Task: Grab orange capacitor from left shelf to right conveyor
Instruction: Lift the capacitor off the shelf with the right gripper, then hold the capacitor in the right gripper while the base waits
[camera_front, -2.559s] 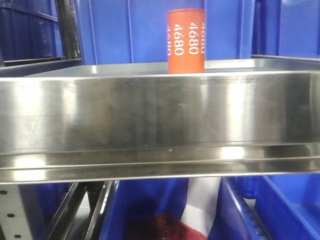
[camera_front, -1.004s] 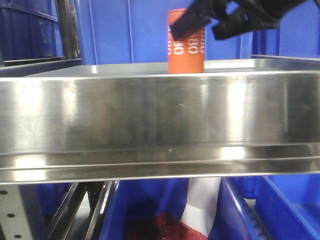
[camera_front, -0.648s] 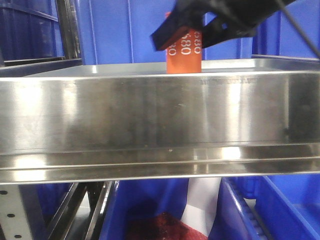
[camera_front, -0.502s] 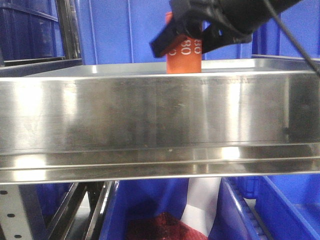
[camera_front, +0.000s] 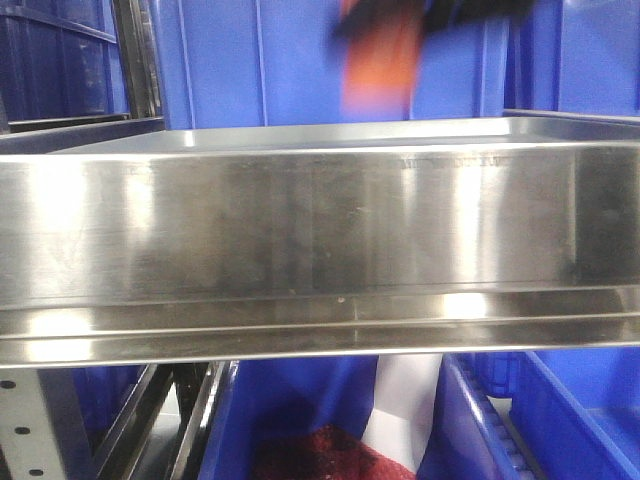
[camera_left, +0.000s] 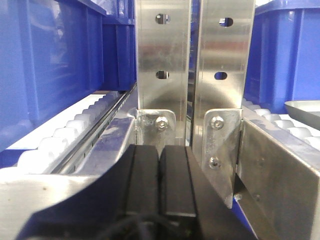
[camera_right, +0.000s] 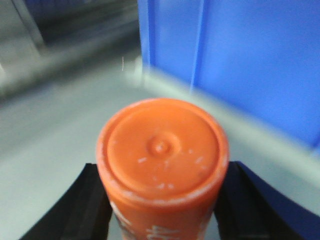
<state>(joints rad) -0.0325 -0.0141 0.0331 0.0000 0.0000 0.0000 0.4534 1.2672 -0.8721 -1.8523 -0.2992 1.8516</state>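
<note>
The orange capacitor hangs blurred above the stainless-steel left shelf, clear of its floor, near the top of the front view. My right gripper is shut on it from above, mostly cut off by the frame's top edge. In the right wrist view the capacitor's flat orange end fills the middle, clamped between my right gripper's two black fingers, with the blurred shelf floor beneath. My left gripper is shut and empty, facing metal rack uprights. The right conveyor is out of view.
Blue plastic bins stand behind the shelf and below it. Perforated rack posts and white rollers lie before the left gripper. A blue bin wall stands close behind the capacitor.
The right gripper came in from the upper right, closed on the capacitor, and has lifted it off the shelf floor; it now blurs upward.
</note>
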